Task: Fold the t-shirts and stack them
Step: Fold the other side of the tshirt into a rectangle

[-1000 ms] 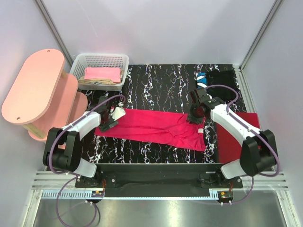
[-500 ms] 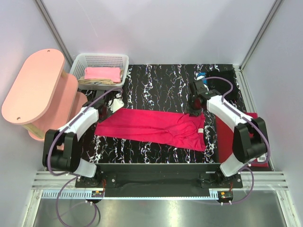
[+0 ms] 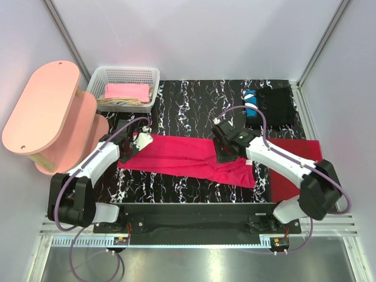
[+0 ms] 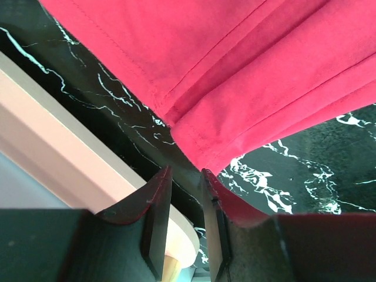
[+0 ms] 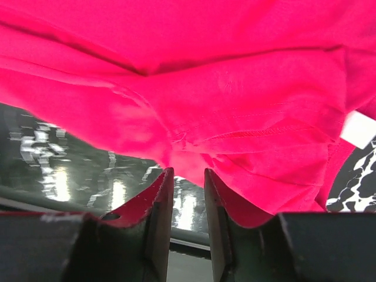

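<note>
On the worktop (image 3: 194, 111), the right hand (image 3: 223, 153) has moved left over the flat red shirt (image 3: 176, 155), left hand (image 3: 131, 151) at its end; only wrist views show both narrow at cloth edges, grip unclear.

Black marbled table (image 3: 194, 100) — crimson t-shirt (image 3: 176, 155) spread across the middle, black t-shirt (image 3: 276, 106) far right corner, dark-red rectangle (image 3: 294, 167) right edge — white basket (image 3: 126, 75) far left.

Crimson t-shirt (image 4: 247, 64) cut off at both wrist views' edges.
</note>
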`<state>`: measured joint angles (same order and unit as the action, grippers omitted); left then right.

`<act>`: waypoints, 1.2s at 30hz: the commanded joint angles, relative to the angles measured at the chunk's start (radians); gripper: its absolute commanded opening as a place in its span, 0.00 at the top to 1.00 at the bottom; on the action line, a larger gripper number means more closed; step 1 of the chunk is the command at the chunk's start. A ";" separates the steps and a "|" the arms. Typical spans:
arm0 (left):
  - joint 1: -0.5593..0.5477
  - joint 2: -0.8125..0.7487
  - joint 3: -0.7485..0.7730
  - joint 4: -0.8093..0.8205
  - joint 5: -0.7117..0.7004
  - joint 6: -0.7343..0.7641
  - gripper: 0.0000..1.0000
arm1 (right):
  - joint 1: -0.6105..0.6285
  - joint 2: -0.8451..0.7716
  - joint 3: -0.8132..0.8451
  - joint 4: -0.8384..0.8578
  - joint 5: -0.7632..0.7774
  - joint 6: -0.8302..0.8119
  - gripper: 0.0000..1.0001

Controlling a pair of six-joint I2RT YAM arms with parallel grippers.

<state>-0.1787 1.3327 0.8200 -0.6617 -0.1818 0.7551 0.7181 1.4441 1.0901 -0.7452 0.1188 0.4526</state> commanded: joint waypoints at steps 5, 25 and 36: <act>0.002 0.002 0.021 -0.004 0.022 -0.017 0.67 | 0.084 0.137 0.073 -0.023 0.051 -0.092 0.54; 0.002 -0.023 0.024 -0.012 0.021 -0.013 0.65 | 0.104 0.298 0.133 -0.010 0.094 -0.147 0.58; 0.002 -0.043 0.030 -0.026 0.016 -0.016 0.63 | 0.089 0.269 0.212 -0.032 0.206 -0.184 0.98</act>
<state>-0.1787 1.3190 0.8200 -0.6765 -0.1726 0.7433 0.8169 1.7462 1.2125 -0.7765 0.2390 0.3035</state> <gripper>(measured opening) 0.364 0.031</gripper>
